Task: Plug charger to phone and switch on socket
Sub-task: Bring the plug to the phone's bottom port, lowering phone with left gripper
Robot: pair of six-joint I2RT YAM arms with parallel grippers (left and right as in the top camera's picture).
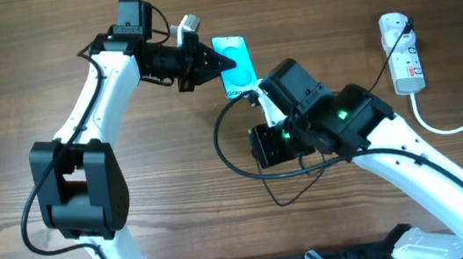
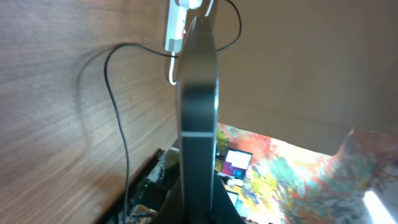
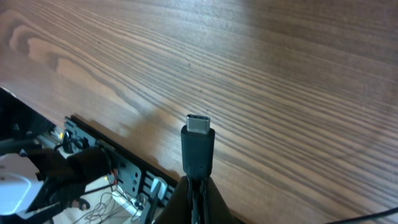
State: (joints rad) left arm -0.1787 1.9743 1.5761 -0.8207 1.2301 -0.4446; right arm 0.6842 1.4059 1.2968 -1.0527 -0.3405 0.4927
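Cyan-screened phone (image 1: 244, 73) is clamped by its faces in the left gripper (image 1: 214, 62) over the wood table (image 1: 27, 48). Right gripper (image 3: 198, 185) is pinched tight on the charger (image 3: 198, 144) plug, metal tip exposed, near the phone's lower end. Socket (image 1: 403, 55) lies well apart, far right.

overhead: high, straight down on bench (image 1: 18, 49) | left wrist: close, edge-on to phone (image 2: 198, 106), socket (image 2: 176, 28) beyond phone | right wrist: close behind charger (image 3: 198, 146) tip, facing down at bench | shared: phone, overhead/left wrist
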